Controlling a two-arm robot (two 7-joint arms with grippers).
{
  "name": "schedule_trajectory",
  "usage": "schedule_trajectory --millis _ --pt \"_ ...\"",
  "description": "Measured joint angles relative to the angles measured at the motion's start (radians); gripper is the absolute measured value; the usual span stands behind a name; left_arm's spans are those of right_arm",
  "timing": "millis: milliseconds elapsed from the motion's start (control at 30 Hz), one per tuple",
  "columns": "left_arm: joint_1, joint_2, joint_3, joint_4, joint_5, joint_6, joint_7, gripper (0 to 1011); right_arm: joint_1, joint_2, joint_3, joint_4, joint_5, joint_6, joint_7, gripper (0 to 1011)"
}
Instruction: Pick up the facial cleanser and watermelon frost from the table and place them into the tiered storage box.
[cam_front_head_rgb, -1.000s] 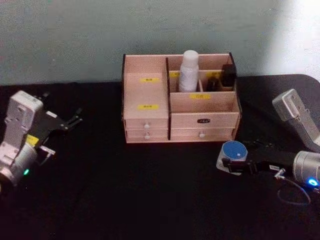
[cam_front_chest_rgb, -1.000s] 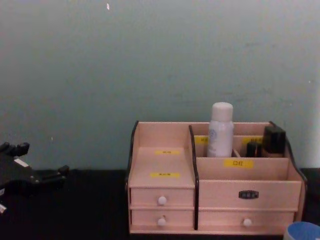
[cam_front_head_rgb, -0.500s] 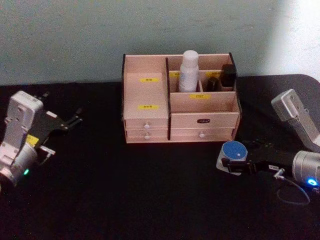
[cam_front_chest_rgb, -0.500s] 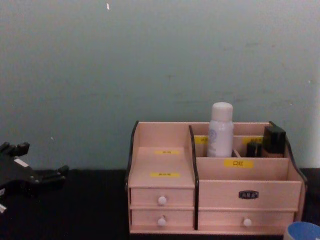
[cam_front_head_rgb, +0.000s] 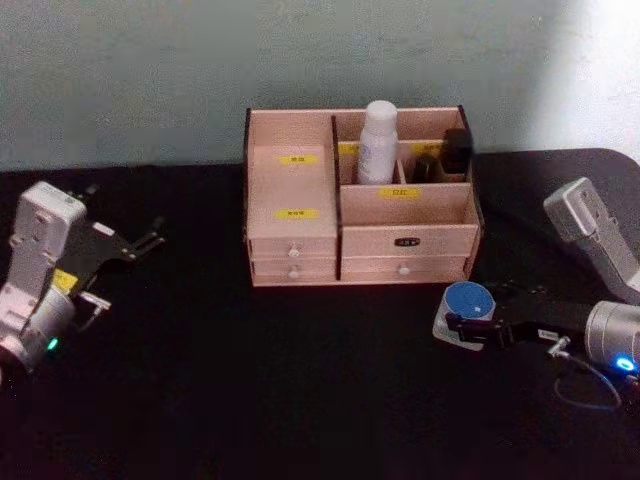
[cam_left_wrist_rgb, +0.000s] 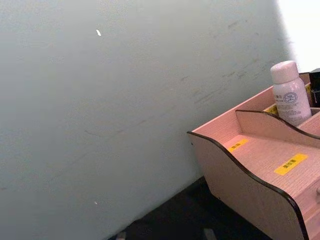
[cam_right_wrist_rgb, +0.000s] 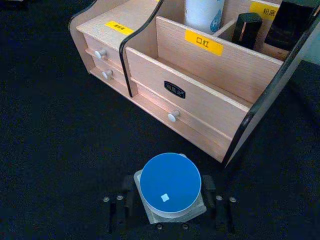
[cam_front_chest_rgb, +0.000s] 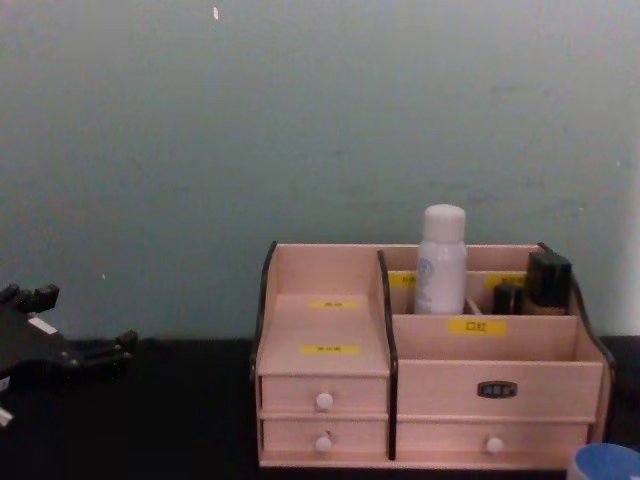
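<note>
**While the left arm idles, the right gripper holds its place at the blue-lidded jar**

Since the earlier pictures were taken, almost nothing has shifted. The right gripper (cam_right_wrist_rgb: 169, 197) is still low on the black table (cam_front_head_rgb: 300, 390), in front of the right end of the tiered storage box (cam_front_head_rgb: 405, 208). Its two dark fingers (cam_right_wrist_rgb: 127, 196) are on opposite sides of the pale square base of the blue-lidded jar (cam_front_head_rgb: 468, 300), closing on it. The jar still sits on the table, upright, near the box's lower right drawer but apart from it, at the same spot as a second ago.

The left gripper (cam_front_head_rgb: 125, 222) remains far out on the left side of the table, well apart from the box, its black fingers spread and holding nothing. In the chest view it shows at the left edge, just above the table, and its pose matches the earlier frames.

The box stands at the back of the table against the pale green wall (cam_front_chest_rgb: 300, 120), all three drawers closed. A white bottle (cam_front_head_rgb: 378, 140) stands upright in a rear compartment, as before, and two dark containers (cam_front_head_rgb: 457, 150) fill the rear compartments to its right. The wide front compartment in front of the yellow label holds nothing that can be seen.
</note>
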Motion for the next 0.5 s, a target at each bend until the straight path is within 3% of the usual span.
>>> schedule_trajectory --millis 200,500 --pt "0.000 0.000 0.000 0.000 0.000 0.000 0.000 1001 0.000 0.000 0.000 0.000 0.001 0.000 0.000 715" --pt "0.000 0.000 0.000 0.000 0.000 0.000 0.000 1001 0.000 0.000 0.000 0.000 0.001 0.000 0.000 715"
